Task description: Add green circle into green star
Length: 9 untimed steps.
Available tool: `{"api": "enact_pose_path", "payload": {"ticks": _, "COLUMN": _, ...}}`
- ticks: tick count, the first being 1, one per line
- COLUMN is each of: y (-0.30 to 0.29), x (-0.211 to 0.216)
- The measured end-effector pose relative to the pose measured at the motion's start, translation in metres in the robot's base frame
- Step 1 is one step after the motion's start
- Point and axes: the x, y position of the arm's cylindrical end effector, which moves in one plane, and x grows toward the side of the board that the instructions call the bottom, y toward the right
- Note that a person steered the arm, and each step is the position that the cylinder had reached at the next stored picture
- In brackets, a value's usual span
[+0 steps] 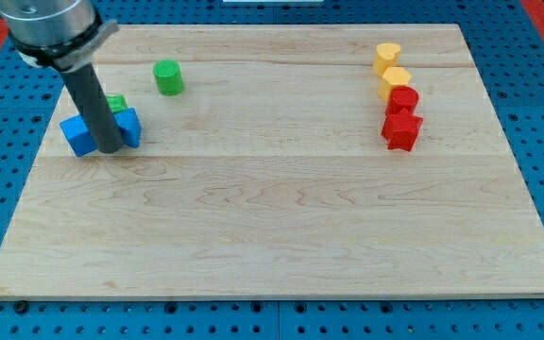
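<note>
camera view | tool tip (pixel 110 149) among blue blocks, touching them, grasps nothing | green circle (pixel 168 77) up-right, apart

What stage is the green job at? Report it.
Done: nothing visible; the green circle stands apart from the green star. In hand: my tip is down among the blue blocks, just below the star, not at the circle. Left: get behind the circle and push it to the star.
</note>
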Motion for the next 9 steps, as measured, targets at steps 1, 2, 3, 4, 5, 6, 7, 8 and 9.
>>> {"api": "enact_pose_path", "payload": {"ticks": 1, "y": 0.026, "x": 0.003}}
{"api": "enact_pose_path", "payload": {"ticks": 2, "y": 0.112, "x": -0.03}}
{"api": "enact_pose_path", "payload": {"ticks": 3, "y": 0.136, "x": -0.063}}
{"api": "enact_pose_path", "payload": {"ticks": 4, "y": 0.133, "x": -0.118}}
{"api": "enact_pose_path", "payload": {"ticks": 5, "y": 0.082, "x": -0.183}}
{"api": "enact_pose_path", "payload": {"ticks": 6, "y": 0.042, "x": -0.137}}
{"api": "enact_pose_path", "payload": {"ticks": 7, "y": 0.046, "x": -0.101}}
{"api": "enact_pose_path", "payload": {"ticks": 8, "y": 0.044, "x": -0.102}}
{"api": "enact_pose_path", "payload": {"ticks": 9, "y": 0.005, "x": -0.102}}
